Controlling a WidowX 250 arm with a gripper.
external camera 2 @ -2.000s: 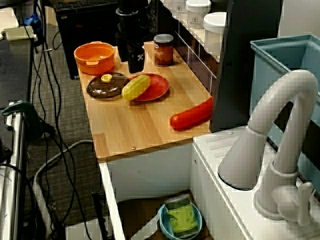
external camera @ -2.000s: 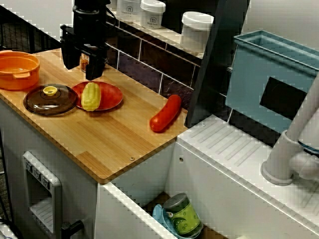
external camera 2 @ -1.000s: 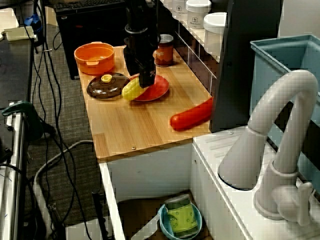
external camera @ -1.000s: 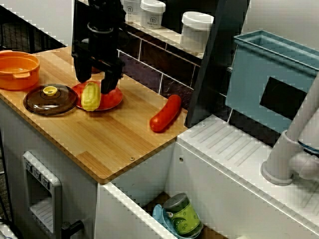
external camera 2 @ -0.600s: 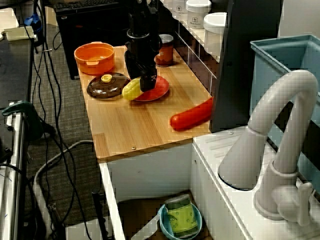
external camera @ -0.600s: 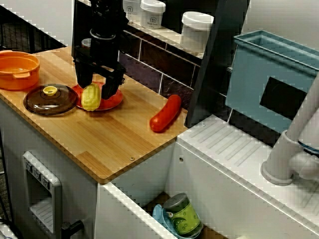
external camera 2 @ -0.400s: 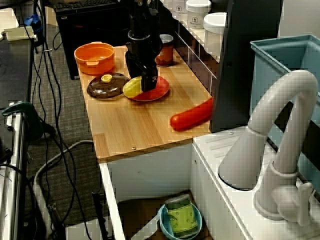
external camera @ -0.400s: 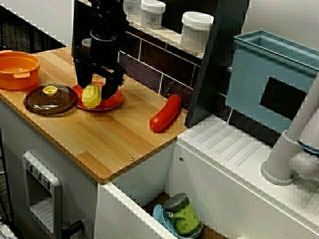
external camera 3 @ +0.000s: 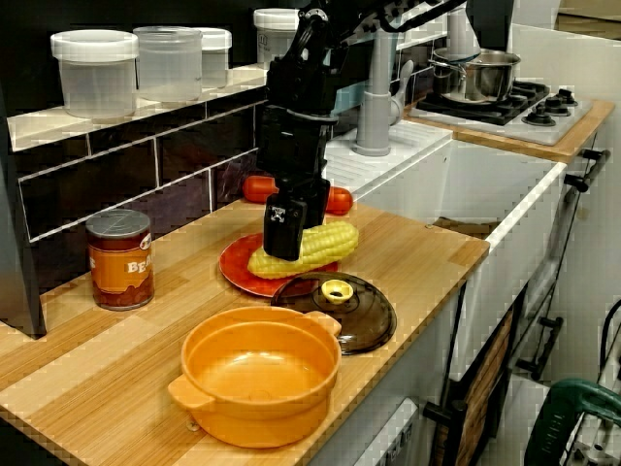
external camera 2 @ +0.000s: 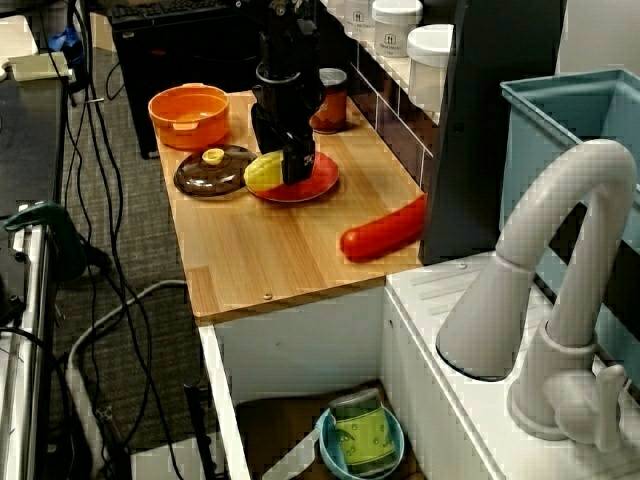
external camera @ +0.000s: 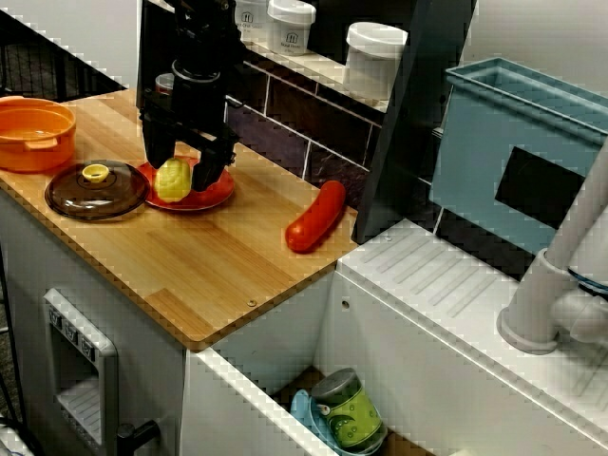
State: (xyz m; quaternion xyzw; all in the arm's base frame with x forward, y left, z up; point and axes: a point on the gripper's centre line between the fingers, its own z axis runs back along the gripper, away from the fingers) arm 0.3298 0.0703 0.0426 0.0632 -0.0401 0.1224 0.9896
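While the jaws clamp across the corn cob, the view from the sink end shows it on the red plate directly beneath them, with the brown lid just beside and the orange pot farther out. From above the tap, a red sausage lies well apart on the bench. From the pot end, a tin can stands to the left of the jaws.

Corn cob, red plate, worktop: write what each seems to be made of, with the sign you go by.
Corn cob: probably moulded plastic, a toy; even yellow, smooth, slightly glossy kernel rows.
Red plate: likely plastic, one flat colour with a soft sheen; glazed ceramic cannot be ruled out.
Worktop: wood or wood-look laminate; pale strips with grain lines, matt.
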